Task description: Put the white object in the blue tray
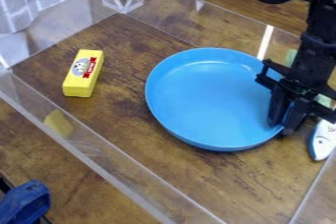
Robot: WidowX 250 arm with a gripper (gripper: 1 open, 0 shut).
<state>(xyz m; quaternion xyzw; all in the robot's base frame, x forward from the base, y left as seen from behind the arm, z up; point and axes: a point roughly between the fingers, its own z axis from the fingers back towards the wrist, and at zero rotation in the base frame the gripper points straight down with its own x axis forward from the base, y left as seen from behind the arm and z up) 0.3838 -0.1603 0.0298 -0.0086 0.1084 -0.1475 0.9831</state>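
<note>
Saw the blue tray (210,100) lying flat in the middle of the desk (112,135), raised rim all round, nothing visible inside its bare left and middle parts. Found the claw (285,122) coming down from the upper right, dark and reaching over the tray's right rim, hiding part of it. Could not tell whether its fingers stood apart or together, nor whether anything was clamped between them; the dark parts blended too closely.

Saw the white object (320,141) just beside the tray, outside its right rim, near the right edge of the view, with a blue mark and its narrow end pointing downward. Lost sight of its upper end near the claw. Made out a patch of the green oval (328,95) partly behind the arm.

Noted the yellow block (83,74) well apart on the left, standing out with a red and white print on top. Saw also a dark blue item (24,200), cut off, in the lower left corner.
</note>
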